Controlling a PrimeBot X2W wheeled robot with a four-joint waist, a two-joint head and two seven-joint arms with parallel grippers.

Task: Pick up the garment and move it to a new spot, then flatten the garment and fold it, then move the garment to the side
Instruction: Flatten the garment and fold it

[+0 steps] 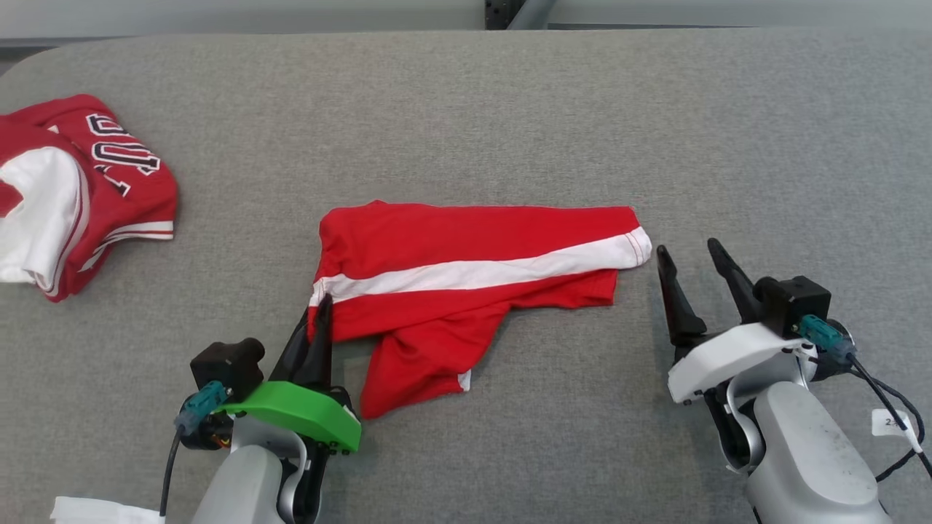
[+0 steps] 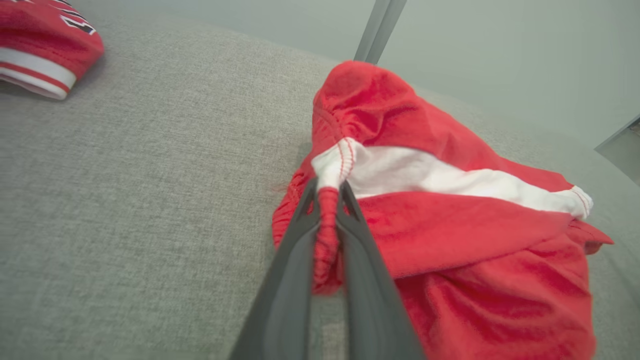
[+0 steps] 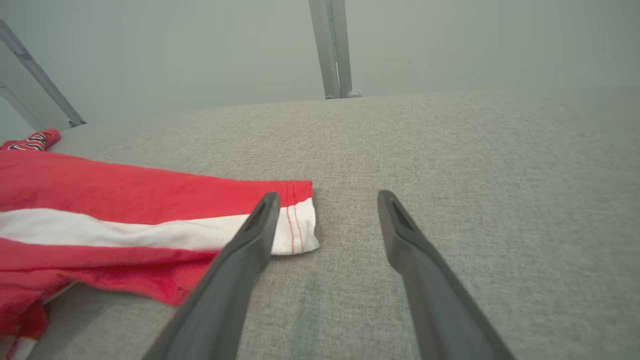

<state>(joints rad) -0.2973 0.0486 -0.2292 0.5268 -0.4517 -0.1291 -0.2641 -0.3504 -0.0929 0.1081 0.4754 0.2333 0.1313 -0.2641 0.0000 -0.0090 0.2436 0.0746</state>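
Shorts: the red shorts [image 1: 466, 284] with a white side stripe lie crumpled at the middle of the grey table [image 1: 510, 116], one leg stretched out flat toward the robot's right, the other bunched below it nearer the robot.
Left gripper: the left gripper [image 1: 320, 309] is at the shorts' left end, its fingers pinched tight on a gathered fold of red fabric at the waistband, just where the white stripe ends. In the left wrist view that fold is squeezed into a narrow roll between the fingers [image 2: 300, 235].
Why there: the waistband edge is thick and easy to catch, so a hold there likely serves to lift or drag the shorts to a new spot.
Right gripper: the right gripper [image 1: 695, 266] stands wide and holds nothing, just beside the shorts' right end. In the right wrist view the hem [image 3: 299, 225] of the stretched leg lies by its left finger; whether they touch cannot be told.
Why there: it looks placed to take the hem, so the two ends could be pulled apart and flattened.
Jersey: a second red and white garment, a jersey [image 1: 80, 189], lies heaped well left of the shorts.
Writing: dark, white-edged letters or numerals on the jersey, folded and turned sideways, not readable. A small tag [image 1: 892, 422] on the right arm's cable is too small to read.
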